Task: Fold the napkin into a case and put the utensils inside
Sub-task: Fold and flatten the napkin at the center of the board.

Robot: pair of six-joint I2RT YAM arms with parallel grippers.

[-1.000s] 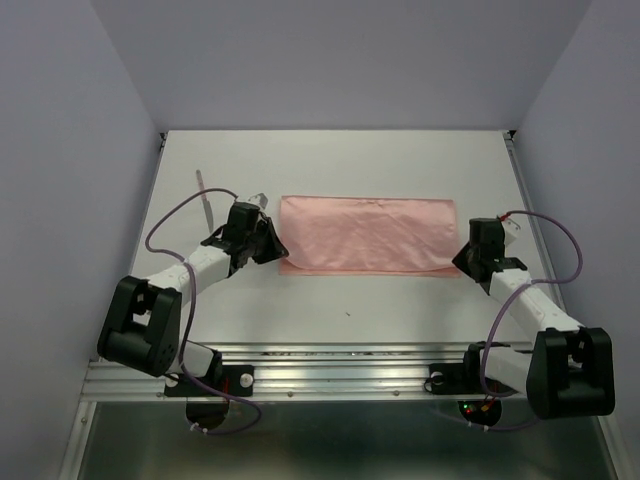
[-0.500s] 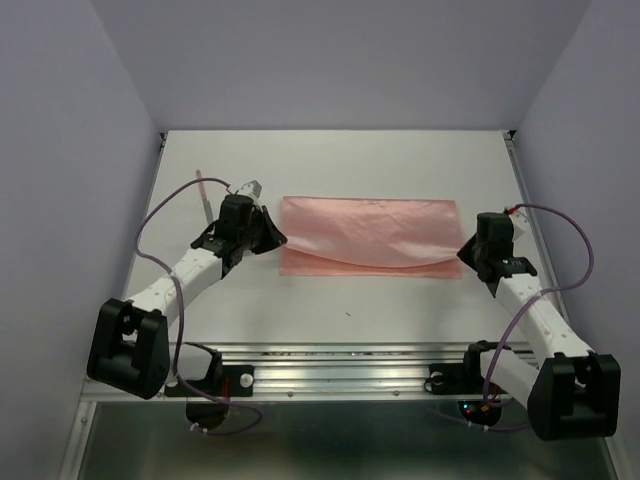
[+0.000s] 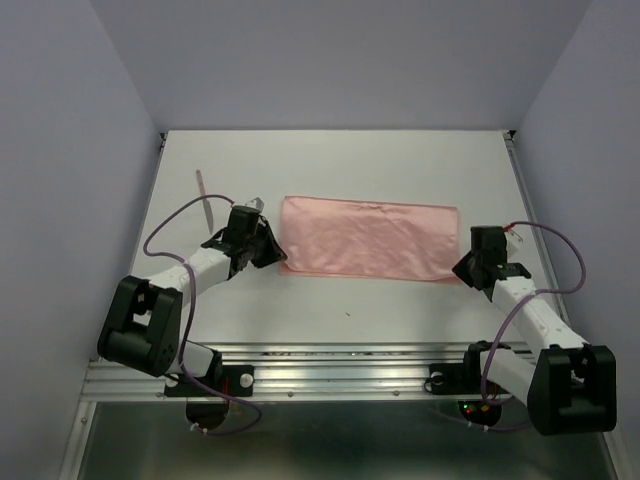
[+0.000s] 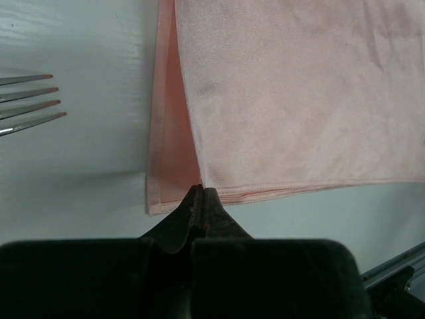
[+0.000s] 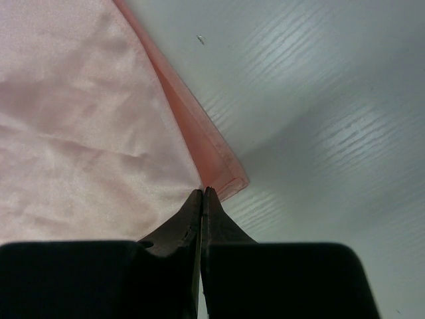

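Where the left gripper [image 4: 201, 193] meets the cloth, its jaws are pressed fully together on the near left corner of the upper layer of the napkin [image 3: 368, 238]. The black gripper body fills the bottom of the left wrist view and hides whatever lies beneath it. The right gripper [image 5: 202, 191] is likewise pinched tight, on the upper layer's near right corner, and its body blocks the lower part of its own view. How much cloth sits between either pair of tips is too fine to see. From above, both sets of fingertips are hard to make out against the dark wrists.

Both wrist views show the napkin as two layers, the lower one peeping out as a narrow strip past the upper at the left short end and along the near long edge by the right corner. Those frames cut off most of the cloth. The top view shows it whole: a flat rectangle in the middle of the table [image 3: 330, 160]. Its long axis runs left to right, roughly parallel to the near edge, with the right end slightly nearer that edge.

A fork [image 4: 30, 100] lies near the napkin's left end, apart from it. Its tines point toward the cloth and its handle is cut off by the frame. Toward the table's left edge a slender pinkish utensil [image 3: 204, 190] points from far to near, its near end hard to follow beside the left arm [image 3: 195, 268].
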